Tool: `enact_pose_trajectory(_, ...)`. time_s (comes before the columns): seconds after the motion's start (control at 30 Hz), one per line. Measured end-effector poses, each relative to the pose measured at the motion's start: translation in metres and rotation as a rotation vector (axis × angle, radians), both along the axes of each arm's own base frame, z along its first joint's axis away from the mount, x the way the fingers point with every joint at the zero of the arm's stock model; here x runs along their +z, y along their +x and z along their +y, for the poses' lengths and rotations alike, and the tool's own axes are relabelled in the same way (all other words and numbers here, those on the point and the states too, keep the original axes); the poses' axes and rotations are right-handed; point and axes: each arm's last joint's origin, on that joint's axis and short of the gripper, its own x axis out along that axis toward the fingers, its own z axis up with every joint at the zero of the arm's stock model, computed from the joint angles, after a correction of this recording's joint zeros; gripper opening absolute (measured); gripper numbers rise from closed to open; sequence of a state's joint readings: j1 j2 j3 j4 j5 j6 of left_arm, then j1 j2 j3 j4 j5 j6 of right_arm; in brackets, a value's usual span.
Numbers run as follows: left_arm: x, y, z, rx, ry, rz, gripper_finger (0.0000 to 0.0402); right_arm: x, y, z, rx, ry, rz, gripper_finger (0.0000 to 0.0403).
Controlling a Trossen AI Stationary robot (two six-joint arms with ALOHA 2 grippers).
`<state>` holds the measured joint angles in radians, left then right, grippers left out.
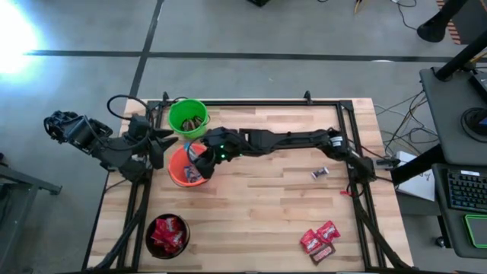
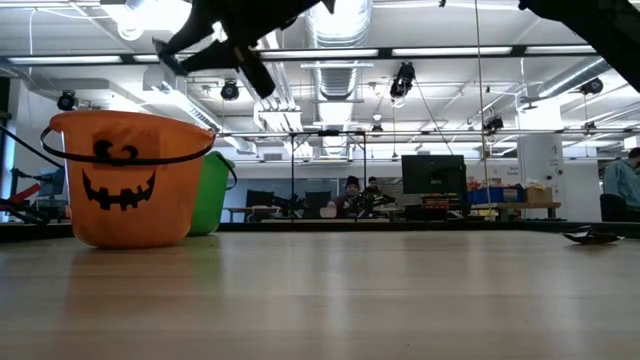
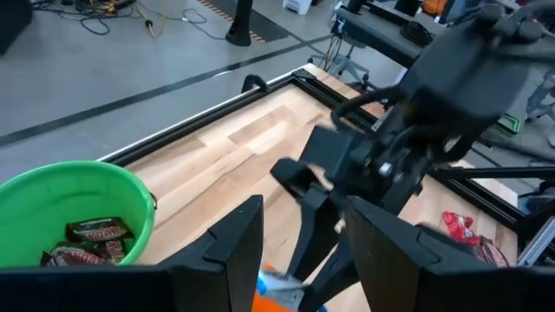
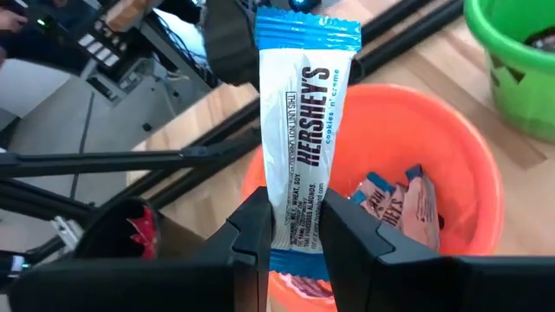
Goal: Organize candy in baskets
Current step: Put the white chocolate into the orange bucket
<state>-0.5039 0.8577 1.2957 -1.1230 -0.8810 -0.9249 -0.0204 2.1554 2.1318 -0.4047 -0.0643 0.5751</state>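
Note:
My right gripper reaches across the table from its right and is shut on a white-and-blue candy bar over the orange basket. That basket holds a few similar bars. The green basket sits behind it with dark brown candy inside. The black basket near the front left holds red candy. My left gripper waits open at the table's left edge, nothing between its fingers. My right gripper pinches the bar near its lower blue end, its two fingers on the bar's two long edges. The fingers slant down from the table's right side. The bar stands up across the fingers' line, lifted clear above the orange basket's opening.
Loose red and brown candies lie near the front right of the wooden table, and one dark candy lies at mid right. A black metal frame borders the table. In the low view the orange basket stands before the green one.

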Motion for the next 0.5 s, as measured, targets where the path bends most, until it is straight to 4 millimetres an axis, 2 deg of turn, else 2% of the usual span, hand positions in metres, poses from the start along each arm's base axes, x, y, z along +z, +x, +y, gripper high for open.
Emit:
enact_pose_trajectory(0.13,-0.0001,-0.0004,0.0002,0.0,0.001,0.001,0.0146,-0.0098,0.004,-0.0001,-0.004,0.007,0.019,0.007)
enact_pose_trajectory(0.3,0.0001,-0.0009,0.0005,0.0,0.0,0.0,0.0146,-0.0102,0.0042,-0.0001,0.003,-0.006,0.019,0.0075)
enact_pose_trajectory(0.5,0.0001,-0.0009,0.0005,0.0,0.0,0.0,0.0146,-0.0107,0.0043,-0.001,0.005,-0.012,0.019,0.012)
